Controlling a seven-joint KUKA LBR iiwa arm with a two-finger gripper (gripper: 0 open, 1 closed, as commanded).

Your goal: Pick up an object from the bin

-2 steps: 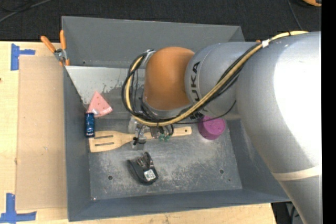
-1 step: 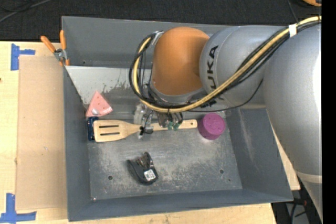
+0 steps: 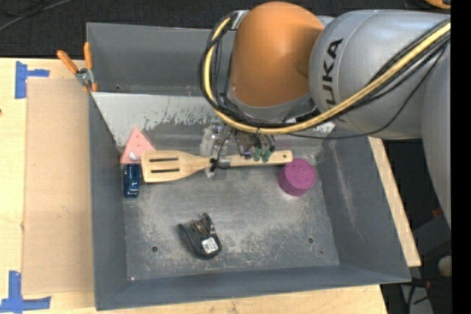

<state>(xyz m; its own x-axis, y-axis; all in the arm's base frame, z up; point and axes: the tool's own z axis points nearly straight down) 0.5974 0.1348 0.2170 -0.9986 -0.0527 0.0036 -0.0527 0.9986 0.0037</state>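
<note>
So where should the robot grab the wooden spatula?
By its thin handle, coming straight down from above and closing across it. The wooden spatula lies flat on the bin floor, and its slotted head looks too wide to pinch.

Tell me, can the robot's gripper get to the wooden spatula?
Probably yes. The gripper hangs right over the handle of the wooden spatula, and nothing seems to lie on it. The purple cylinder sits beside the handle's end, the pink wedge by the blade.

Spatula (image 3: 176,166) spans mid-bin; lower-right floor (image 3: 283,232) open.
</note>
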